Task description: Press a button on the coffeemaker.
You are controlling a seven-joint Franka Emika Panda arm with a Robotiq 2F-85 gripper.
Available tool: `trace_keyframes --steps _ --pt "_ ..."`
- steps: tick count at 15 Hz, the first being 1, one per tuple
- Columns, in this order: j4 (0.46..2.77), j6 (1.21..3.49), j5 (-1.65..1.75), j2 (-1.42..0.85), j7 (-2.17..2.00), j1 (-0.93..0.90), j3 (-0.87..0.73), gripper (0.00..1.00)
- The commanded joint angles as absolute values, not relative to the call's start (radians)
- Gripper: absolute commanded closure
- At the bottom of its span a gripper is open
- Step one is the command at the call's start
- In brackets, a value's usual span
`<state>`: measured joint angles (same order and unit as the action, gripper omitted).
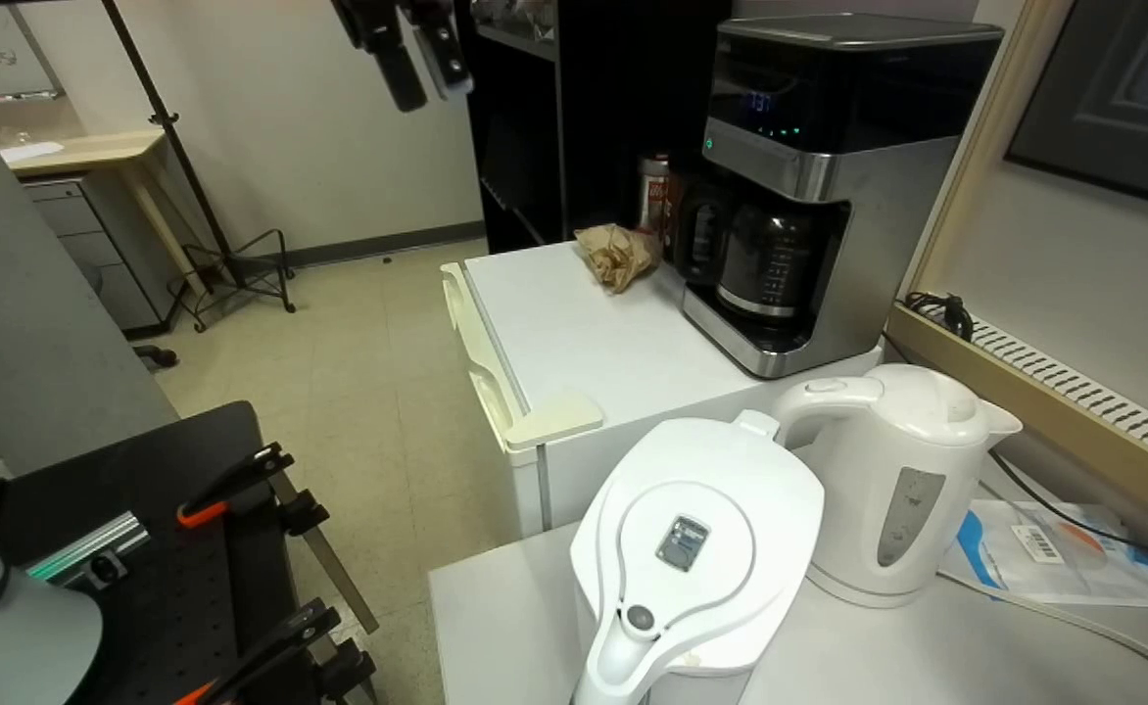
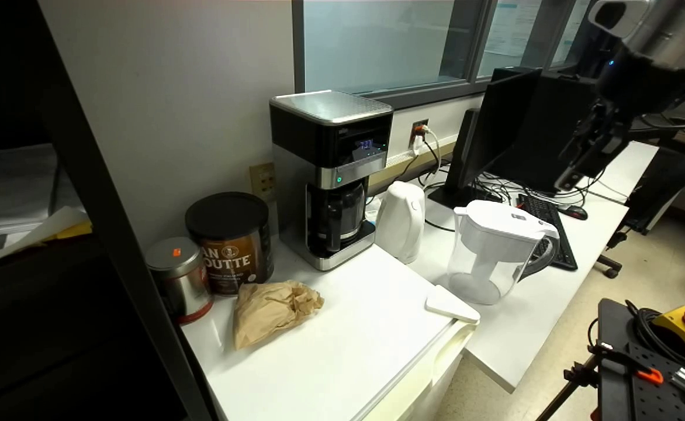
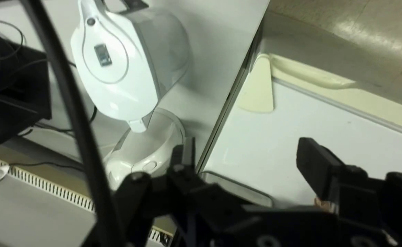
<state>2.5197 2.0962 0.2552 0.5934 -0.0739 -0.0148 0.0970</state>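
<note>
wrist view shows tool (image 3: 247,156) wide; in both exterior views alone the coffeemaker's (image 1: 858,186) display (image 1: 760,102) glows

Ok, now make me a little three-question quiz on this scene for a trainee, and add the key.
1. Fill in: the small light in the silver trim of the coffeemaker glows ____.
2. Which lies on the same white unit as the coffeemaker? A) kettle B) paper bag C) water pitcher
3. True or false: the claw hangs open, apart from the coffeemaker.
Key: 1. green; 2. B; 3. true.
</note>
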Motion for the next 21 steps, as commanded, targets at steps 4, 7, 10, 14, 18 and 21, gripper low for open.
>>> trace_keyframes --steps 4,7,10,14,18,21 --pt "2.513 2.538 0.43 0.384 -0.097 0.07 0.097 0.79" --pt "2.478 2.727 0.532 0.276 -0.139 0.134 0.116 0.97" --pt "2.416 2.833 0.672 0.176 -0.234 0.202 0.145 1.0" --pt "2.294 2.855 0.895 0.06 -0.419 0.264 0.179 0.97" --pt "2.191 2.824 1.014 -0.043 -0.542 0.251 0.177 0.99" --pt "2.134 2.816 1.046 -0.113 -0.595 0.234 0.174 0.98"
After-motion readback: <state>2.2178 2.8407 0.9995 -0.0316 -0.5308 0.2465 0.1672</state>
